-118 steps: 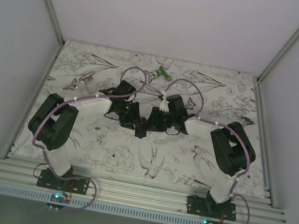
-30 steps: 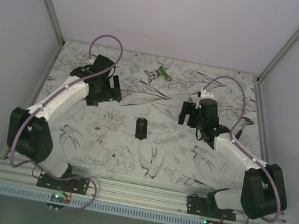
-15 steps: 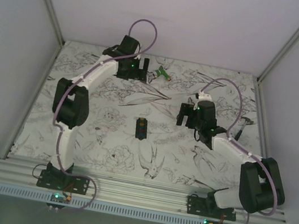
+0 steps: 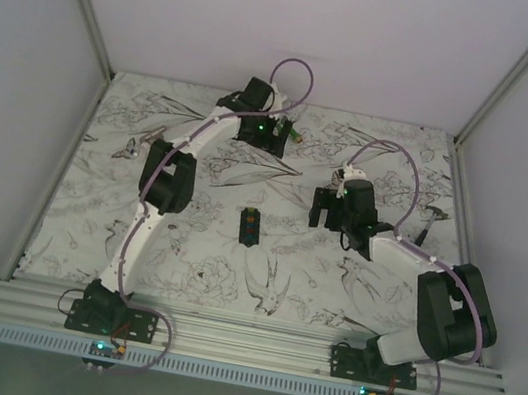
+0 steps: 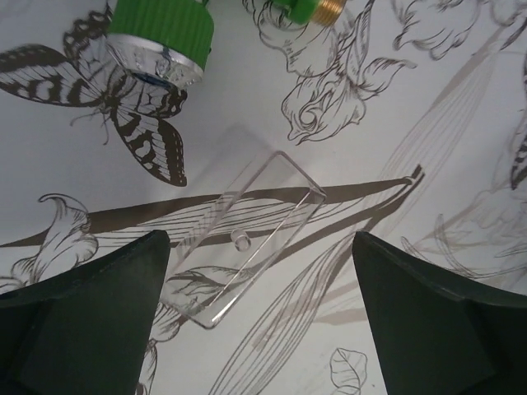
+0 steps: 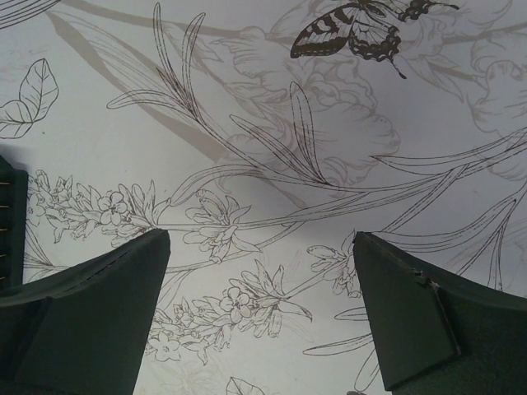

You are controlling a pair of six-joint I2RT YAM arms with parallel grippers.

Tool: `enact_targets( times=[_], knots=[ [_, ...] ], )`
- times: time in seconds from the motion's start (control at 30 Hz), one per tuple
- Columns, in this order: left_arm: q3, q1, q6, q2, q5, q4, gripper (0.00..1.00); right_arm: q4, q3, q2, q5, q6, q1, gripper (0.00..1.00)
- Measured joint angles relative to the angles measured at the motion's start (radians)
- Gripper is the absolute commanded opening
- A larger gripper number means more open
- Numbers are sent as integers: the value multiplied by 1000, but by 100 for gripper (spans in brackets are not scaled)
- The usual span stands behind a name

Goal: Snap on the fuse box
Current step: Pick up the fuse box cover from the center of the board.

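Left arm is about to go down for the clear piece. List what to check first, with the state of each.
1. Left gripper open and empty: ok.
2. Clear plastic piece lying flat, centred under that open gripper: ok.
3. Green gadget apart from the clear piece: ok, though it sits close beyond it.
4. Fuse box lying alone, neither arm touching it: ok.
5. Right gripper open with nothing in it: ok.
6. Which face of the clear piece is up: cannot tell.
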Motion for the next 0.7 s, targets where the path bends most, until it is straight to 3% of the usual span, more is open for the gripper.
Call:
enact_targets(
  times=[0.23, 0.4, 0.7],
  knots=[
    [0, 5, 11, 47, 43, -1, 82, 0, 0, 2, -24, -7, 0, 100],
    [-81, 0, 11, 4, 49, 21, 68, -1, 0, 19, -38, -7, 0, 100],
    [-147, -75, 15, -38, -148, 16, 58, -2, 3, 35, -59, -7, 0, 100]
  ],
)
